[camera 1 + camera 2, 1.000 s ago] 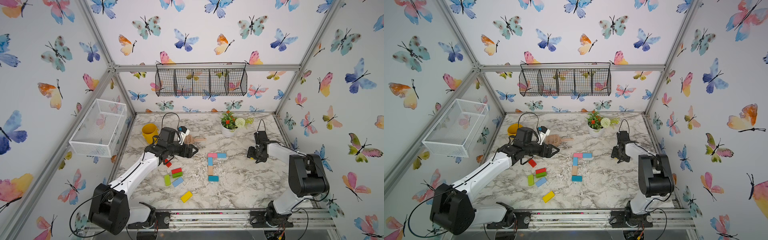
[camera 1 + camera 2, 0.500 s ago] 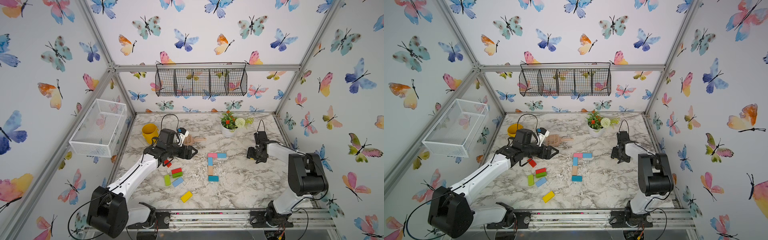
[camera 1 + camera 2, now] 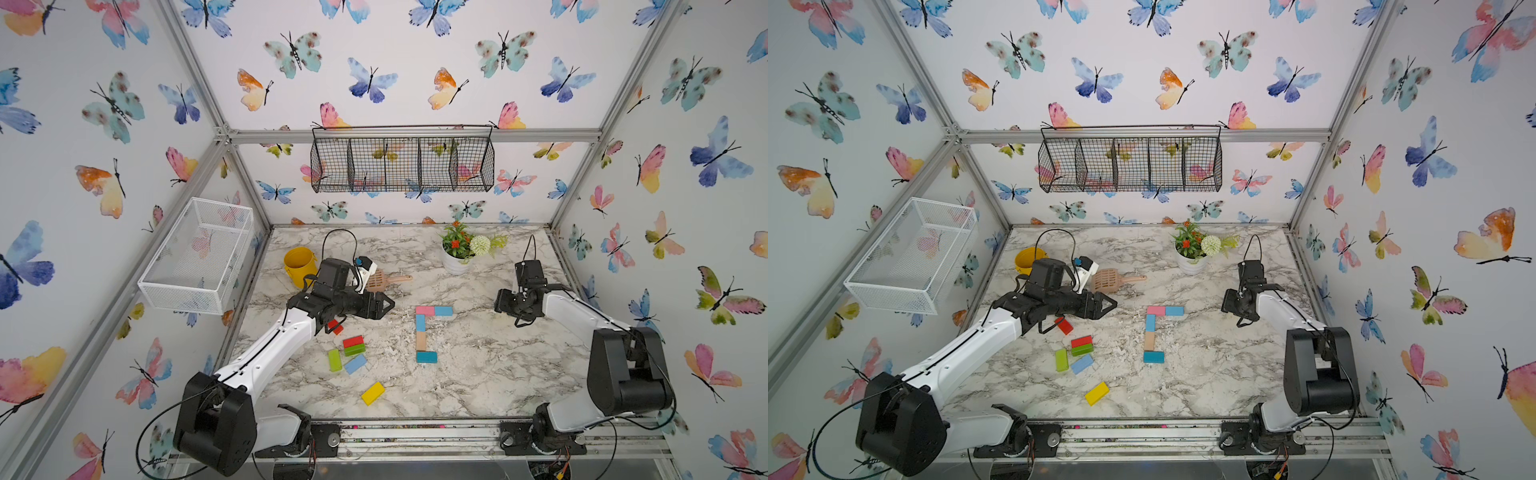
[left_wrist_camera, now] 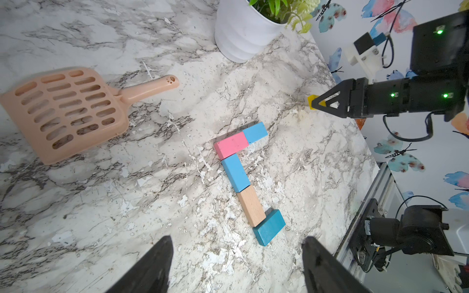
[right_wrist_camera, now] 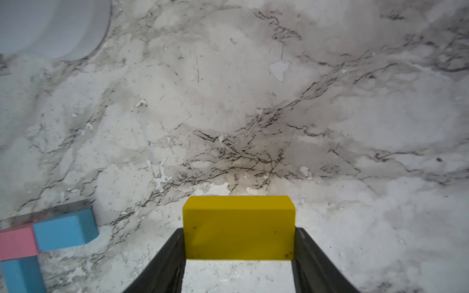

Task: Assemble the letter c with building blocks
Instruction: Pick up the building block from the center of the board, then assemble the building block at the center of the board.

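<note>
Right wrist view showed you the right gripper (image 5: pixel 238 234) pinching a yellow block (image 5: pixel 238 218) across the longer side of the face turned to the lens, one jaw on each end. You could not tell whether it hung clear of the marble table (image 5: pixel 228 101) or touched it.

In a top view the unfinished letter lay right of centre in the frame. A pink brick (image 3: pixel 424 310) and a light blue brick (image 3: pixel 443 311) sat end to end as the upper bar. A second light blue brick (image 3: pixel 420 323) and a tan brick (image 3: pixel 421 340) ran down from the pink one, and a teal brick (image 3: pixel 427 357) began the lower bar. The left gripper (image 3: pixel 384 305) hung left of the letter, higher in the frame than the spare bricks (image 3: pixel 353 347). The left wrist view showed its jaws spread with nothing between them.

You were probably handling a light, rigid piece of painted wood. It would not crush, but smooth paint may slip, and a hold by the ends could let it pivot. The safer hold looked to be square on two flat opposite faces, leaving free the end that must butt against the teal brick.
</note>
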Robot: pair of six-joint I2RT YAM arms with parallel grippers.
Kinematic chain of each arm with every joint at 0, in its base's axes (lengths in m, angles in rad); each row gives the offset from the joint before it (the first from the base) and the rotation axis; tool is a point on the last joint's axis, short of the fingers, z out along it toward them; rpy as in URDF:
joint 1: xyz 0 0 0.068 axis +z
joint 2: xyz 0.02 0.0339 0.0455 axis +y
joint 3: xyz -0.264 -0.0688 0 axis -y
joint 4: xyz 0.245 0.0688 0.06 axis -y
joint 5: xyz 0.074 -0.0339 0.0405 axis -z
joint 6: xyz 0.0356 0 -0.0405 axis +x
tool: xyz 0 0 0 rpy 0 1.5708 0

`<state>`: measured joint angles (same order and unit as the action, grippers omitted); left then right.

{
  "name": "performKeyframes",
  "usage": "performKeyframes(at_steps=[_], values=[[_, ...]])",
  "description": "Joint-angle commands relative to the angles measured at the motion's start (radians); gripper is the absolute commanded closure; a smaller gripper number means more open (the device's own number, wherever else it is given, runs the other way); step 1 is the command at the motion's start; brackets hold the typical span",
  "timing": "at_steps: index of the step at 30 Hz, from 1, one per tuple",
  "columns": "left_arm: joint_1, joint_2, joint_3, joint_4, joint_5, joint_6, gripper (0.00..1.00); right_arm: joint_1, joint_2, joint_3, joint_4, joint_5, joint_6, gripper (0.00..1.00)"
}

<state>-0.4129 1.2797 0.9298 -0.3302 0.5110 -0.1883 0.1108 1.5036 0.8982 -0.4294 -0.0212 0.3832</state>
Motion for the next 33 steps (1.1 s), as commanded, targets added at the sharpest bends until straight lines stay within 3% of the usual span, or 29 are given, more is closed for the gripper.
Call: performKeyframes(at_steps=[1,11,21,25,33], values=[[0.007,-0.010,-0.020,0.023,0.020,-0.017,0.19,-0.003,-0.048,-0.060,-0.019,-0.090,0.030,0.44],[0.008,-0.033,-0.033,0.034,0.028,-0.019,0.19,0.001,-0.213,-0.178,-0.048,-0.214,0.058,0.45],[0.014,-0.040,-0.036,0.034,0.033,-0.020,0.19,0.039,-0.276,-0.270,-0.038,-0.314,0.072,0.45],[0.019,-0.040,-0.037,0.034,0.037,-0.023,0.19,0.109,-0.284,-0.280,-0.038,-0.306,0.096,0.46],[0.034,-0.039,-0.039,0.037,0.040,-0.030,0.19,0.321,-0.261,-0.231,-0.083,-0.162,0.177,0.46]])
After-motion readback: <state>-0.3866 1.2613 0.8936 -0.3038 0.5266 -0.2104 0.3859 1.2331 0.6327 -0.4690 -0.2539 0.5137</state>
